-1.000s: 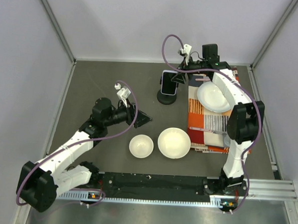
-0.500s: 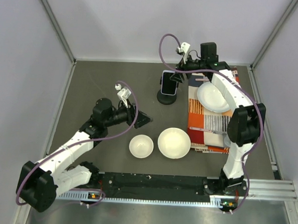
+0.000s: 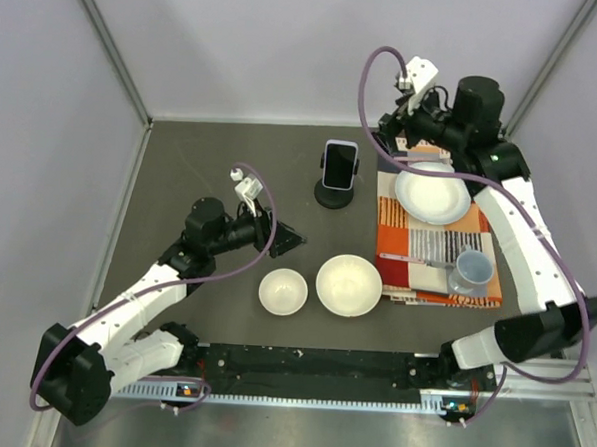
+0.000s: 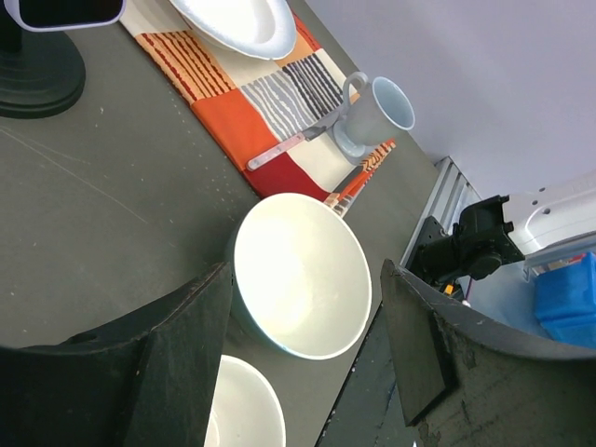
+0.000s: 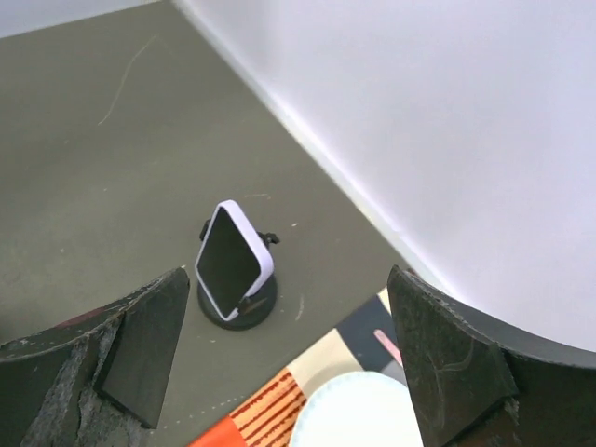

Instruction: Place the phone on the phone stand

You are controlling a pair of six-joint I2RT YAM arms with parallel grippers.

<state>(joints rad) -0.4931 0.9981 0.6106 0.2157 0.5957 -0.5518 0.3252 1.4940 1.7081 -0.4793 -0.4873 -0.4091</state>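
Phone (image 3: pixel 340 162) x1 on stand (image 3: pixel 334 197) x1

Two white bowls (image 3: pixel 283 291) (image 3: pixel 348 284), one white plate (image 3: pixel 432 193), one mug (image 3: pixel 471 272) — plus one phone (image 3: pixel 340 164), one phone stand (image 3: pixel 334 197), one striped placemat (image 3: pixel 406 239).

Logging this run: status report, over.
Left gripper open, empty. Right gripper open, empty. Phone seated in phone stand, clear of both. Nothing obstructing.

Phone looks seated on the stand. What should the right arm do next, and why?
Probably just retract the right gripper toward home. The phone sits upright in the stand, and the gripper is open, empty and well clear of it, so nothing seems left to fix.
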